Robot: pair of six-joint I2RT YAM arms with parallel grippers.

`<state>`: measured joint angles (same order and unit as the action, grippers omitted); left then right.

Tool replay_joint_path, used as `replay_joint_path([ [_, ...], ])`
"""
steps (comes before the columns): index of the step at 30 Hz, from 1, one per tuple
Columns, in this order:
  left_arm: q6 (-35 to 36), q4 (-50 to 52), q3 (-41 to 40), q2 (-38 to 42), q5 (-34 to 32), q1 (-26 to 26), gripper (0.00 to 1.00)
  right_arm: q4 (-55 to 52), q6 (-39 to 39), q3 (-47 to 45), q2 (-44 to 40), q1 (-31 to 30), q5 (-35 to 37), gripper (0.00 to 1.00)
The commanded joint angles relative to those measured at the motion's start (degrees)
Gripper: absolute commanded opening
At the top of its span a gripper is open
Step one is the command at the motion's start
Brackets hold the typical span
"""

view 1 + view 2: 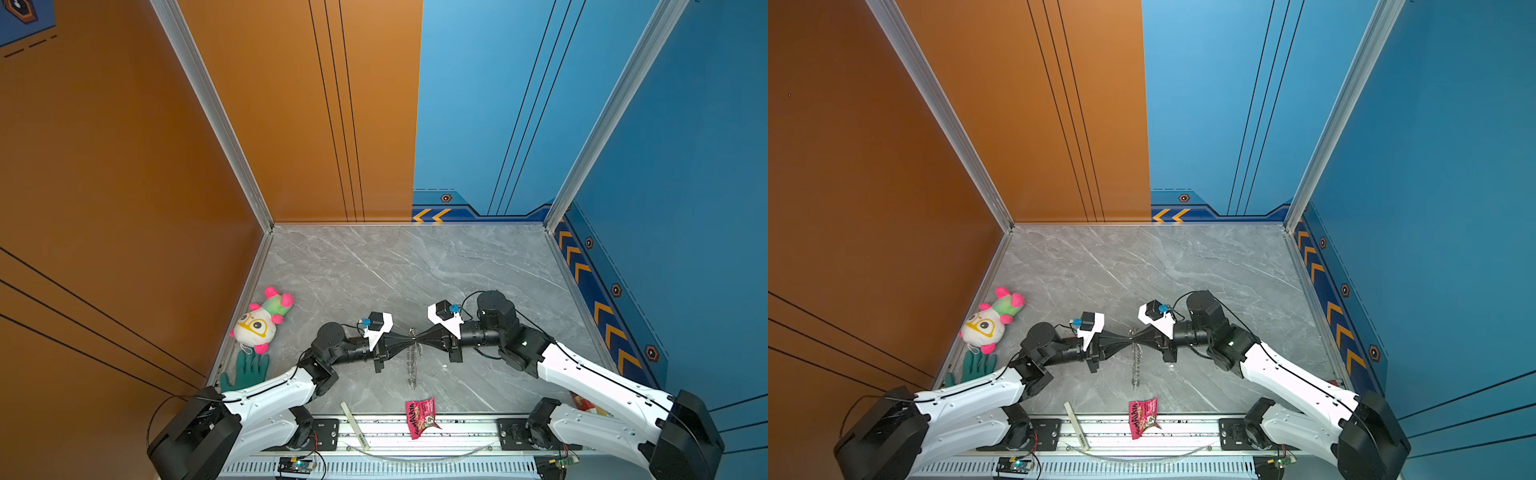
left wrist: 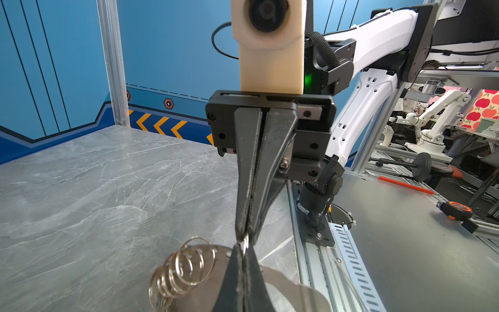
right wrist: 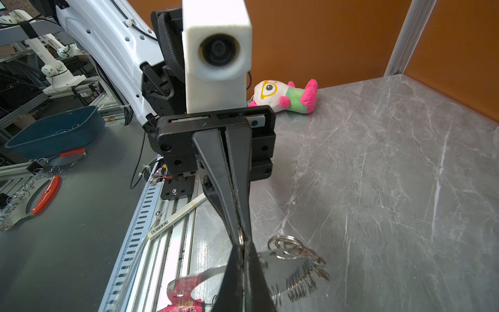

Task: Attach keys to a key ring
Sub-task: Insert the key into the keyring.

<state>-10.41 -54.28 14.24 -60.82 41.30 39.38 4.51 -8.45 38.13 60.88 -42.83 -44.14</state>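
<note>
1. Silver ring of the key ring point(image 1: 411, 365) pinched from both sides: left gripper point(image 1: 409, 343) and right gripper point(image 1: 417, 343) clenched tip to tip on it, over the marble table point(image 1: 374, 270), centre, toward the near edge.
2. Hold both grips firm; pull apart gently, probably to spread the coil, without letting thin slick wire slip.
3. Flat silver metal piece; small hard glossy round rings chained along its edge.
4. No key in view.

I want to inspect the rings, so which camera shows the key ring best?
Right wrist: the key ring is close, metal piece and rings clear. Left wrist crops it; in both top views it's a tiny chain.
</note>
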Motion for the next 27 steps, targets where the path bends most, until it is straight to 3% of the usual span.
replay_joint_path([
  [1, 0.38, -2.94, 0.2, -0.23, -0.69, -0.44, 0.0, -5.09, -1.22, 2.69, -0.23, -1.94, 0.67, 0.0],
  [12, 3.03, 1.92, 1.26, -0.59, -0.87, -0.18, 0.15, -25.56, -5.56, 12.62, 2.9, -5.66, 11.21, 0.0],
  [27, 5.68, 6.57, 2.57, -0.61, 0.01, 1.23, 0.14, -32.64, -8.3, 18.84, 6.33, -7.94, 15.31, 0.0],
])
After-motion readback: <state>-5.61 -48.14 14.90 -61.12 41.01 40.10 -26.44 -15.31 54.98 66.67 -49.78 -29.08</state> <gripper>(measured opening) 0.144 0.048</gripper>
